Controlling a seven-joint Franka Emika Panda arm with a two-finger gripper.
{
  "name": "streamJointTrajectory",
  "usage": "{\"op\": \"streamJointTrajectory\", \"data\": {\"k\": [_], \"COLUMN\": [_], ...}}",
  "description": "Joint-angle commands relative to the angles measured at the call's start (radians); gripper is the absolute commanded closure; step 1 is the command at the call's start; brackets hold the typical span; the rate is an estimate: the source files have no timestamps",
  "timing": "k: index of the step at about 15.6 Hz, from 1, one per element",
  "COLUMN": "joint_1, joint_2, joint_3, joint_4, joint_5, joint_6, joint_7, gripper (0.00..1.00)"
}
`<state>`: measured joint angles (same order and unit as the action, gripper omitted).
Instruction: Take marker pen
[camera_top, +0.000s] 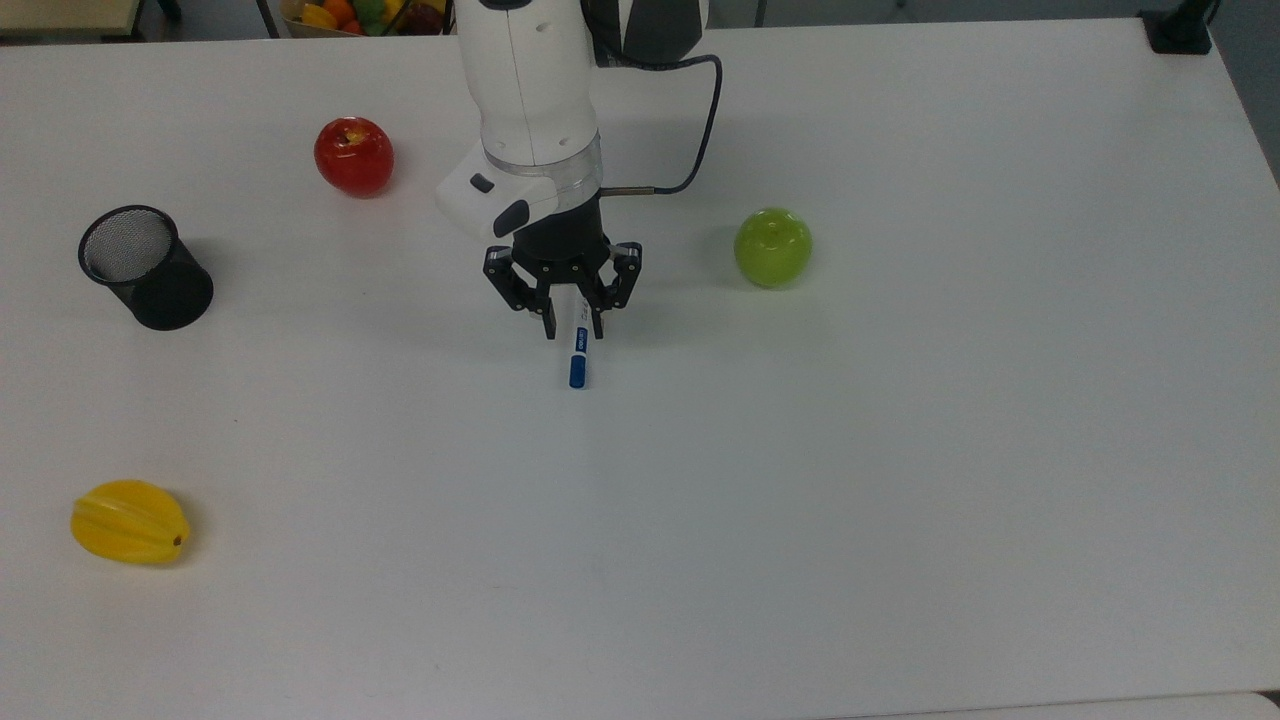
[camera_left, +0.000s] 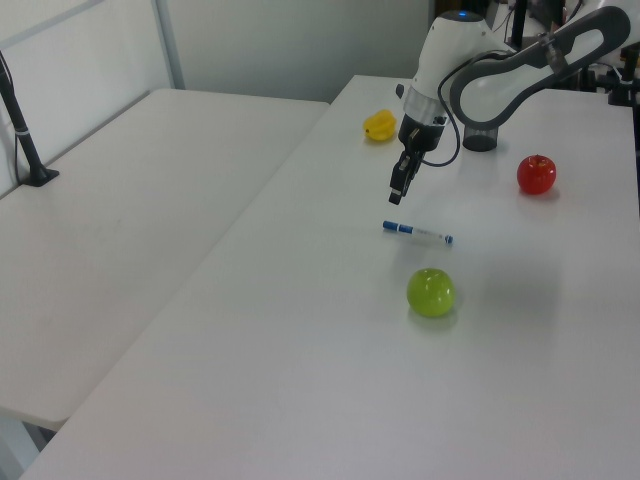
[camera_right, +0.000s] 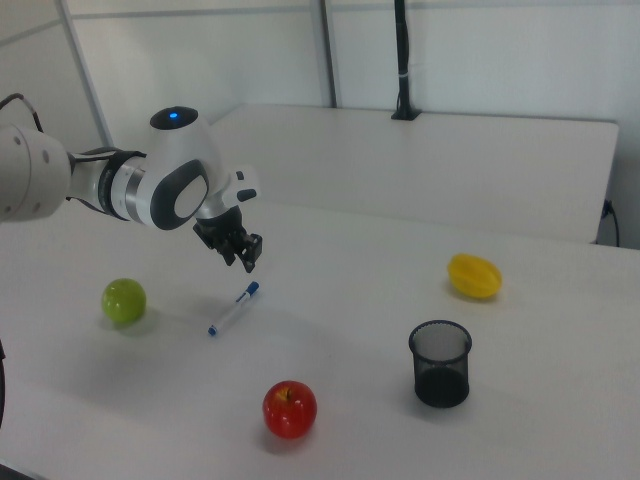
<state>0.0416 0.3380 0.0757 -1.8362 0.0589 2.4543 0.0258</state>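
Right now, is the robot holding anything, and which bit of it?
Nothing is held. The gripper hangs with its jaws open above the marker pen, which lies flat on the table.

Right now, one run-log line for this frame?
hand: open, above table | marker pen: lying flat on table, not held | green apple: nearby, apart

White-and-blue marker pen (camera_top: 578, 352), red apple (camera_top: 353, 156), green apple (camera_top: 772, 247), black mesh cup (camera_top: 146, 267)
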Motion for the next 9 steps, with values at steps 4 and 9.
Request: {"op": "streamJointTrajectory", "data": {"k": [4,9], "joint_1": [0.007,-0.003], "joint_2": [-0.069,-0.203], "joint_3": [-0.005,-0.008], "joint_4": [0.002,0.02], "joint_5": [0.016,0.015], "joint_6": [-0.006,-0.274], "joint_7": [0.003,0.003], "gripper": [0.0,0.0]}}
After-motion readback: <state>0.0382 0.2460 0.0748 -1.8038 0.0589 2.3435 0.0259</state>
